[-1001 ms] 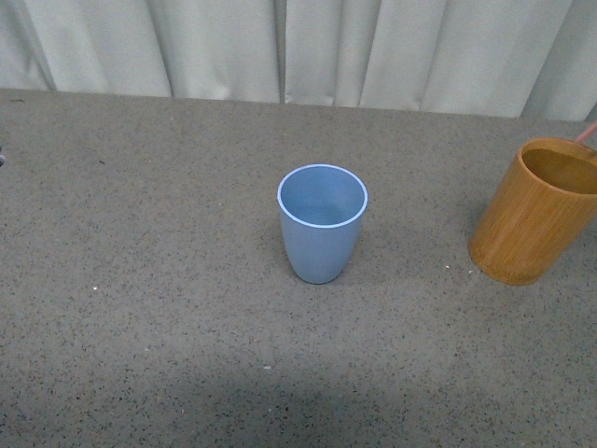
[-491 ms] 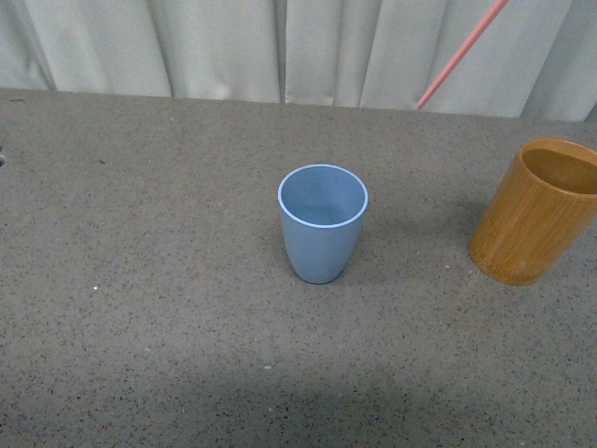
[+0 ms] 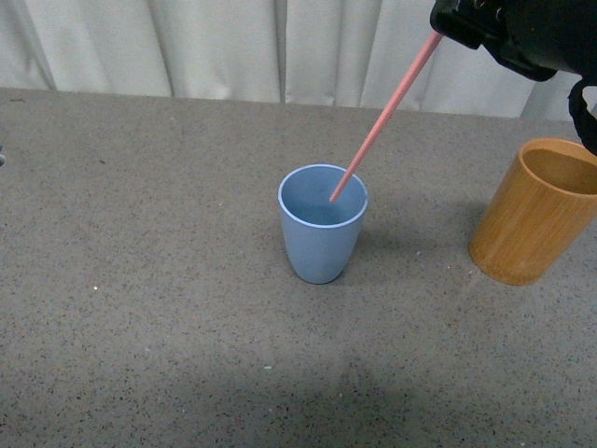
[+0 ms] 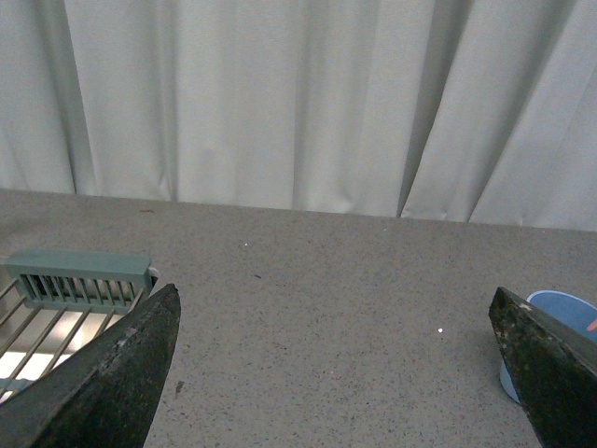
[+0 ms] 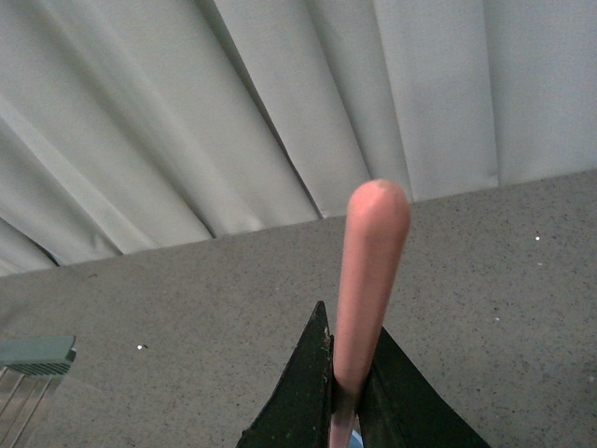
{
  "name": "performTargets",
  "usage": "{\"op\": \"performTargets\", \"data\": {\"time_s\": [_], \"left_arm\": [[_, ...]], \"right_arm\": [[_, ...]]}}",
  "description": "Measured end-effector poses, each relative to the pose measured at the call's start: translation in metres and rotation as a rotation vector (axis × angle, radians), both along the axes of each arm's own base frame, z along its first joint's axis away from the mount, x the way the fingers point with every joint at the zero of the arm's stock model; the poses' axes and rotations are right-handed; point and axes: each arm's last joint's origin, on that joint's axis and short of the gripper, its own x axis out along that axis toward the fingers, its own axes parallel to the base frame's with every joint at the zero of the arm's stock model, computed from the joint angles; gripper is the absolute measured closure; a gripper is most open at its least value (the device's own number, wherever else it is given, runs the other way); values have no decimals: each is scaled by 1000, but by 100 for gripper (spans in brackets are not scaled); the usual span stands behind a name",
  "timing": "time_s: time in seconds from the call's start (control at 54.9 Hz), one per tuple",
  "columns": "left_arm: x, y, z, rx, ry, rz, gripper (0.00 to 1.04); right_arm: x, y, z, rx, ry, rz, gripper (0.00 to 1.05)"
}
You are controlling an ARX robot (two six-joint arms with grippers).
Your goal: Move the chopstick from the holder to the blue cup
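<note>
A grey speckled table (image 3: 140, 308) ran back to pale pleated curtains (image 3: 187, 47) along its far edge. In the left wrist view, a green slatted rack (image 4: 75, 280) lay at the table's left side, and the left gripper (image 4: 336, 373) hung with its fingers spread wide, holding nothing. Near the table's middle stood the blue cup (image 3: 322, 224). The chopstick (image 3: 378, 126) slanted down from the upper right, its lower tip inside the cup's mouth. The right gripper (image 5: 347, 397) was clamped on the chopstick's upper part, the rounded end jutting past the fingers. The holder (image 3: 536, 215) stood at the table's right edge.
</note>
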Motion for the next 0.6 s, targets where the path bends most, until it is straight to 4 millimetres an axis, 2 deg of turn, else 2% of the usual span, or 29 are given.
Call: {"op": "performTargets", "data": {"time_s": [0.146, 0.309, 0.346, 0.437, 0.601], "left_arm": [[0, 0, 0, 0, 0, 0, 7], [0, 0, 0, 0, 0, 0, 7], [0, 0, 0, 0, 0, 0, 7], [0, 0, 0, 0, 0, 0, 7], [0, 0, 0, 0, 0, 0, 7]], "right_arm": [[2, 1, -6, -19, 9, -6, 101], [2, 4, -5, -3, -14, 20, 77], [2, 5, -5, 3, -16, 24, 68], [2, 5, -5, 2, -12, 22, 54], [2, -5, 0, -10, -17, -75, 25]]}}
